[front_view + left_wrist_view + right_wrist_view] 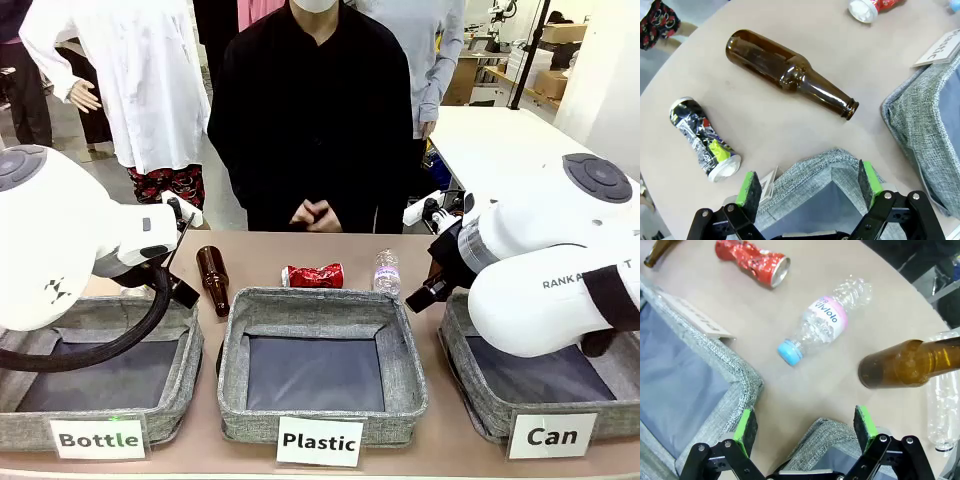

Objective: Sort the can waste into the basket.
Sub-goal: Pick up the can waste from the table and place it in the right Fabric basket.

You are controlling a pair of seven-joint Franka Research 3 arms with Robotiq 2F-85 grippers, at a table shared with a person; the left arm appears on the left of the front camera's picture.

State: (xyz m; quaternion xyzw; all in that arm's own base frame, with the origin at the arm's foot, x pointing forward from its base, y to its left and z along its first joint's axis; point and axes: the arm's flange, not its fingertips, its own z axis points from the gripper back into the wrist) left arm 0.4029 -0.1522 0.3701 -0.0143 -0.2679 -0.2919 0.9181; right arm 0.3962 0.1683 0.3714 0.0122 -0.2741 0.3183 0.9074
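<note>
The crushed red can (312,275) lies on the table behind the middle basket; it also appears in the right wrist view (752,260) and at the top edge of the left wrist view (875,6). The dark printed can (702,137) with a silver top lies on its side beyond the left basket's corner. The basket labelled "Can" (455,340) stands at the right, under my right arm, with its near corner (825,440) just beyond my fingers. My left gripper (810,185) hangs open over the corner of the "Bottle" basket (825,170). My right gripper (807,427) is open with nothing in it.
A brown glass bottle (790,75) lies between the two cans. A clear plastic bottle (825,322), another brown bottle (910,365) and a second clear bottle (945,410) lie near the right arm. The "Plastic" basket (235,350) stands in the middle. A person's clasped hands (315,213) are at the far edge.
</note>
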